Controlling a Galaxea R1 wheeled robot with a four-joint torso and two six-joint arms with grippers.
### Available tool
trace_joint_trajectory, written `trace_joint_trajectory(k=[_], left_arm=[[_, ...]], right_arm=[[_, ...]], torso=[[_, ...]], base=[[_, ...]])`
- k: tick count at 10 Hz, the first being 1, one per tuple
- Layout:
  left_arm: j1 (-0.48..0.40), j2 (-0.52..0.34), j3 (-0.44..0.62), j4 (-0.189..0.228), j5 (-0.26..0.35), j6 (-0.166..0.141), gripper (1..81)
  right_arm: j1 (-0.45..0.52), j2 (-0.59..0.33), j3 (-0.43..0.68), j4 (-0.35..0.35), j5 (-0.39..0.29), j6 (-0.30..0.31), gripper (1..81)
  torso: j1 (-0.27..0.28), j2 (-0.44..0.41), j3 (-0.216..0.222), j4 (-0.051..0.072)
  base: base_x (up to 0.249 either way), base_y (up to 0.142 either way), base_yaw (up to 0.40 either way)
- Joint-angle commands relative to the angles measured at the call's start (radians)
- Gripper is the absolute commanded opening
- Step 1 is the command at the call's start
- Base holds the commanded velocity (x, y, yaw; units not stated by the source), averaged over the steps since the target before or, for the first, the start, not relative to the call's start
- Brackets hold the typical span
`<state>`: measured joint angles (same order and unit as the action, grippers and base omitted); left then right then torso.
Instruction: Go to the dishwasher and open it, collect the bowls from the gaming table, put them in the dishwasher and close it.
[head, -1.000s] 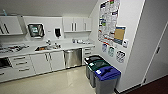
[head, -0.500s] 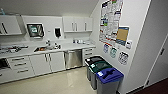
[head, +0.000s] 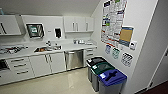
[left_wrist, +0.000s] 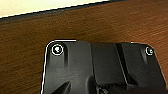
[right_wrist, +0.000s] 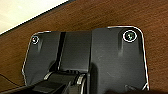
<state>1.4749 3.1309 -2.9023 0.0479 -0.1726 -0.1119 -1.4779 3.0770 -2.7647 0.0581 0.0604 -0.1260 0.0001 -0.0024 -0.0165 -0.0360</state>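
- Kitchenette is lying ahead of me, white cabinets (head: 40, 65) running under a pale counter (head: 27, 52) at the left.
- Sink (head: 47, 49) is sitting in that counter, left of the dishwasher.
- Dishwasher (head: 74, 59) is showing its grey steel front, shut, under the counter.
- Three bins (head: 106, 77) are standing along the right wall, the blue-lidded one nearest.
- Whether my grippers are open or closed, I cannot tell; both wrists are looking down at brown floor (left_wrist: 30, 50).

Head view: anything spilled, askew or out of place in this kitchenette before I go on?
Nothing stands out. The dishwasher sits shut under the counter, cabinet doors look closed, the three bins stand in a row by the wall, and the floor shows no spill.
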Motion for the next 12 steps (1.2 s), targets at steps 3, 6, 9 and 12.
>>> trace_joint_trajectory(k=[3,6,9,12], left_arm=[[-0.052,0.003,-0.003,-0.008,0.042,-0.003,81.1],[-0.052,0.003,-0.005,-0.008,0.042,-0.003,81.1],[-0.051,0.005,-0.005,-0.008,0.042,-0.003,81.1],[-0.051,0.003,-0.003,-0.008,0.042,-0.003,81.1]], right_arm=[[0.052,-0.001,0.004,-0.003,-0.048,-0.001,81.1],[0.052,-0.001,0.002,-0.001,-0.047,-0.001,81.1],[0.050,-0.005,0.001,-0.001,-0.047,0.002,81.1],[0.053,-0.001,0.005,-0.006,-0.048,-0.001,81.1]], torso=[[0.000,0.000,0.000,0.000],[0.000,0.000,0.000,0.000],[0.000,0.000,0.000,0.000],[0.000,0.000,0.000,0.000]], base=[[0.111,0.079,0.000],[0.111,0.079,0.000],[0.111,0.079,0.000],[0.111,0.079,0.000]])
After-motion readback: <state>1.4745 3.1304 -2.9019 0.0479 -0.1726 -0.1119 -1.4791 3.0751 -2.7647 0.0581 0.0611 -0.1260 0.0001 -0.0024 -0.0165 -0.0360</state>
